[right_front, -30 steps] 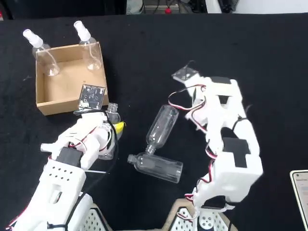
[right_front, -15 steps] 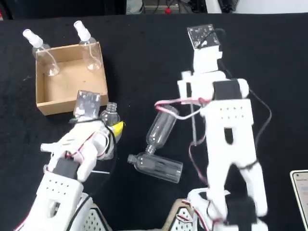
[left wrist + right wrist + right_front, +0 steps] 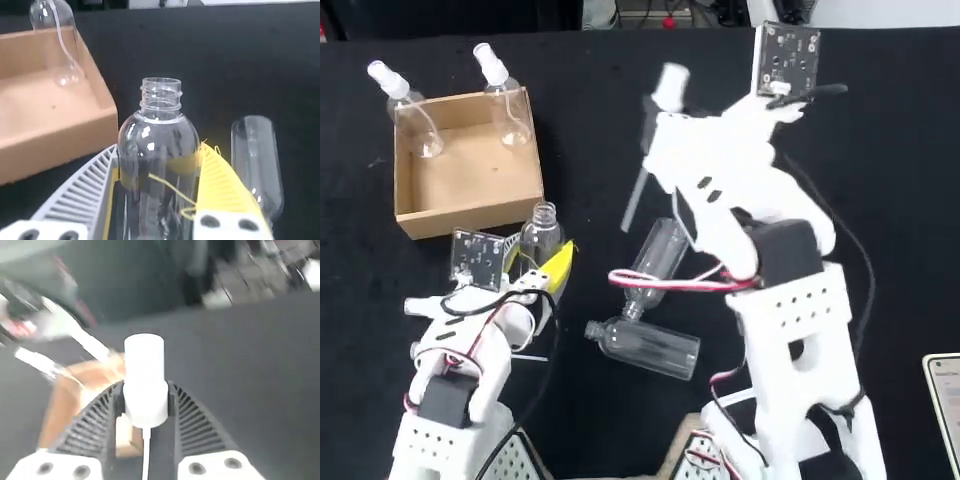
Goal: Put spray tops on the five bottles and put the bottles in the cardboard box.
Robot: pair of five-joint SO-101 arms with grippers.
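White plastic spray top clamped in my right claw; I'd thread its tube plumb into the clear plastic bottle my left claw grips

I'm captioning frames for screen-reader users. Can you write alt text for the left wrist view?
The left claw grips an upright, uncapped clear bottle around its body. Beyond it sits the open cardboard box with a second bottle leaning in it, and a third bottle lies on the black table nearby.
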